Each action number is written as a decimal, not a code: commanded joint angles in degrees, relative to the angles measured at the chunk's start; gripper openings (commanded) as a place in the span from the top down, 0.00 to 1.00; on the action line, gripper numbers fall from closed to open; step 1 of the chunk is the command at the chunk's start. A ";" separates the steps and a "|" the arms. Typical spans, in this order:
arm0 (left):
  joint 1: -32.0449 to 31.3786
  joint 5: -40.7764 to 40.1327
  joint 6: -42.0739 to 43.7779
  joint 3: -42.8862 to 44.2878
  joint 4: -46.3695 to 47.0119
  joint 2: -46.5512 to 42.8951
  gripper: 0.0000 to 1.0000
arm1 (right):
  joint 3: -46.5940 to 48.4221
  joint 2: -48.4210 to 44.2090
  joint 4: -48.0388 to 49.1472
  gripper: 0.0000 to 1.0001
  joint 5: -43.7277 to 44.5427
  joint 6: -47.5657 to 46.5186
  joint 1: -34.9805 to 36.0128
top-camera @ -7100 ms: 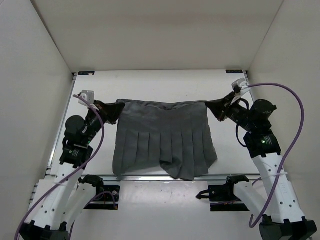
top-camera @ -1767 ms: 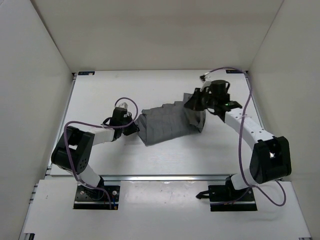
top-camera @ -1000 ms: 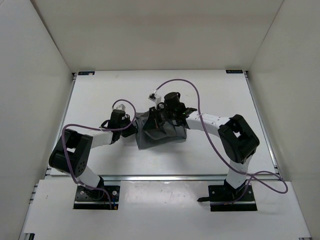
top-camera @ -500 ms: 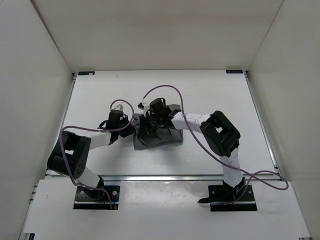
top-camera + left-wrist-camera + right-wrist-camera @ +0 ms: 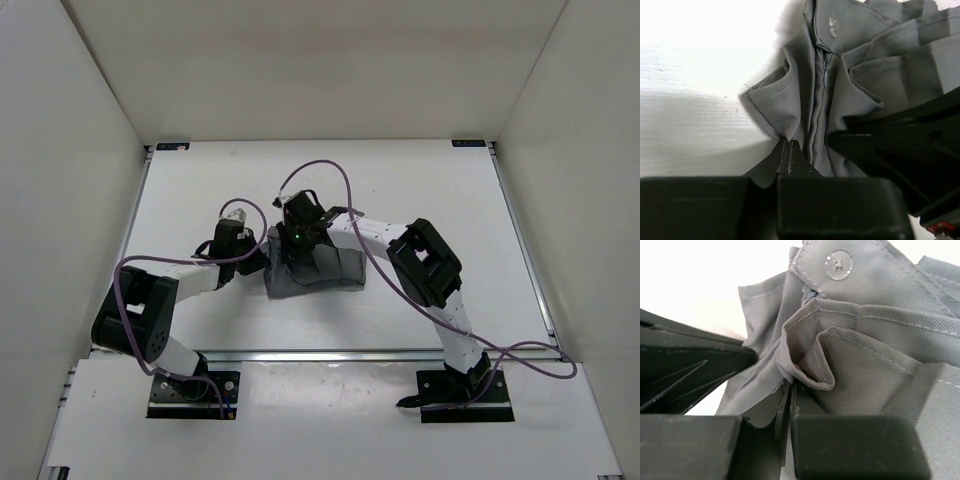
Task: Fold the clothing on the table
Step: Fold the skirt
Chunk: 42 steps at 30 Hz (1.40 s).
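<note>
Mid-frame, the left gripper [image 5: 787, 150] and right gripper [image 5: 790, 388] each pinched the clothing [image 5: 325, 272], corners meeting, seemingly to double it.

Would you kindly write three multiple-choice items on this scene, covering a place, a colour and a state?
1. Where on the table is the skirt? A) near the middle B) far right corner C) off the near edge
2. What colour is the skirt? A) red B) blue C) grey
3. How is the right end effector? A) wide open B) shut on a fold C) on bare table
Answers: 1 A, it lies mid-table between the arms; 2 C, grey in every view; 3 B, it pinches fabric in the wrist view.
</note>
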 commanded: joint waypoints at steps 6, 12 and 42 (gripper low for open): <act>-0.26 3.71 1.85 1.00 -1.10 1.96 0.99 | -0.44 -3.69 3.50 1.00 -5.14 -0.55 1.19; 0.70 4.16 1.50 -0.31 -0.23 1.00 0.94 | 2.19 -3.00 0.79 0.89 -7.26 -2.75 1.99; -1.49 1.87 -0.69 -10.06 -3.04 -17.73 0.56 | -27.68 -30.07 3.33 0.53 7.05 -15.93 3.48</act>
